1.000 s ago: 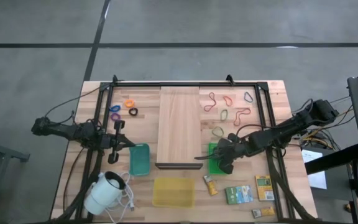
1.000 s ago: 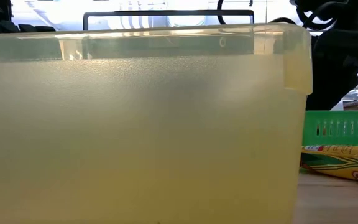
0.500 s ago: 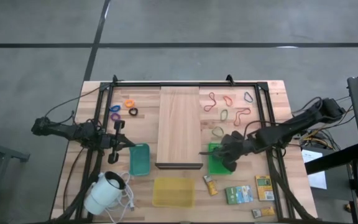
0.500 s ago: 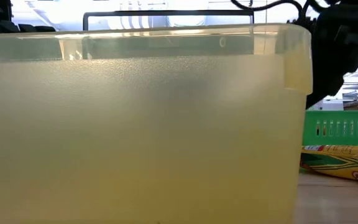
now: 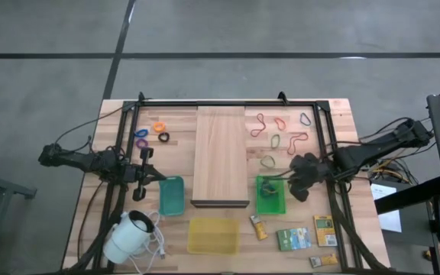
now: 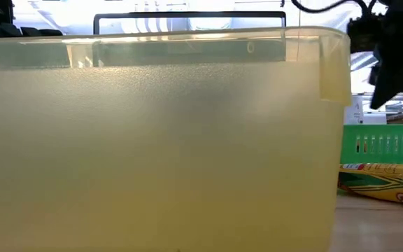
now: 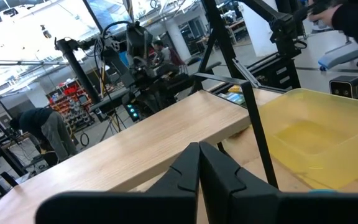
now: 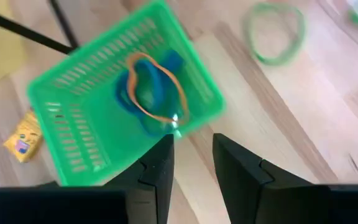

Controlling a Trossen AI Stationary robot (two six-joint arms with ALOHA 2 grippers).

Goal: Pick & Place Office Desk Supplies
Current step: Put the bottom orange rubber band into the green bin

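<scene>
This is a robotics lab or workshop in a large industrial hall. From above, a wooden slatted worktop [image 5: 342, 114] fitted with a black metal frame [image 5: 228, 102] stands on a bare grey concrete floor [image 5: 205, 30] marked with dark lines. Cables [image 5: 392, 164] trail off the worktop's right side. Past the left wrist, the room shows a high ceiling with bright light strips [image 7: 17, 7], more black stands and machinery [image 7: 135, 56], red shelving [image 7: 67, 99] stocked with goods, and a person [image 7: 45, 134] bent over at a far bench.
</scene>
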